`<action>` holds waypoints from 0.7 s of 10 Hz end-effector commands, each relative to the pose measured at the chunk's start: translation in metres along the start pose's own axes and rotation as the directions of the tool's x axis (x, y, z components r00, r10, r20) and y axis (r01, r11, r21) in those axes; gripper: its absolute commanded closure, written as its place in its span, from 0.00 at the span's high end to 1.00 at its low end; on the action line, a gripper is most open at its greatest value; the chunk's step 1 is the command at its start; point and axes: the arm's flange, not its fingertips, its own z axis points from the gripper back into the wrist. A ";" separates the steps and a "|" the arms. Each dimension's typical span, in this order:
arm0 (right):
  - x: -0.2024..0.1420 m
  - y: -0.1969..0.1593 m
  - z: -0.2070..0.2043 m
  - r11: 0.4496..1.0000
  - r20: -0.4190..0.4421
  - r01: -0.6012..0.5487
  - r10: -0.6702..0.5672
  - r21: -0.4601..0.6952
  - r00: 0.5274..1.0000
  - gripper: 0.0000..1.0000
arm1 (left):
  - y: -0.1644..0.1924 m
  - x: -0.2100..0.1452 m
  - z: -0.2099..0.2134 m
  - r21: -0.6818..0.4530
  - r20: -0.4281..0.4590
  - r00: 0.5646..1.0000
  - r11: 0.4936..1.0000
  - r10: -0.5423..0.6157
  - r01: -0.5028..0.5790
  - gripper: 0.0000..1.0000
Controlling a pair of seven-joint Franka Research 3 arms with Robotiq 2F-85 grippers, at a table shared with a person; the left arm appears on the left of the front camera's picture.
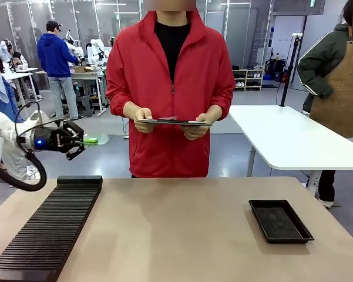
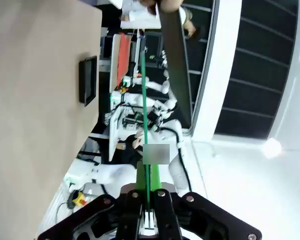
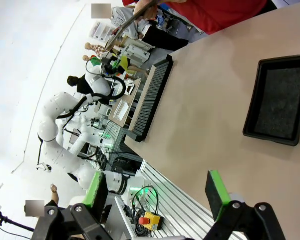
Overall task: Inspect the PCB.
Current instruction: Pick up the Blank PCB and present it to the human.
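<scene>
While clamped in left gripper (image 1: 82,141), PCB (image 2: 145,110) level, long axis pointing rightward.

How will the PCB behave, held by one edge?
Probably stiff: the PCB runs as a straight thin line out of the left gripper's shut jaws, without sag. Likely light, being so thin. It might pivot, since only one end is clamped.

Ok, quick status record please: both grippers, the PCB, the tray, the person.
left gripper: shut on the PCB, up above the table's left end
PCB: gripped by one end, off the table
right gripper: open, nothing between its pads
black tray: on the table, robot's right side
person: at the far side, holding a clipboard in both hands
</scene>
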 end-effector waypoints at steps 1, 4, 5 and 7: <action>-0.001 0.000 0.002 1.000 -0.003 -0.014 0.014 0.005 1.000 1.00 | -0.004 0.030 -0.015 -0.019 0.028 0.999 0.999 0.035 -0.034 0.03; -0.001 0.000 0.002 1.000 -0.003 -0.014 0.014 0.005 1.000 1.00 | 0.003 0.024 -0.015 -0.017 0.023 0.999 0.999 0.036 -0.035 0.03; -0.001 0.000 0.002 1.000 -0.003 -0.014 0.014 0.005 1.000 1.00 | 0.003 0.024 -0.015 -0.017 0.023 0.999 0.999 0.036 -0.035 0.03; -0.001 0.000 0.002 1.000 -0.003 -0.014 0.014 0.005 1.000 1.00 | 0.003 0.024 -0.015 -0.017 0.023 0.999 0.999 0.036 -0.035 0.03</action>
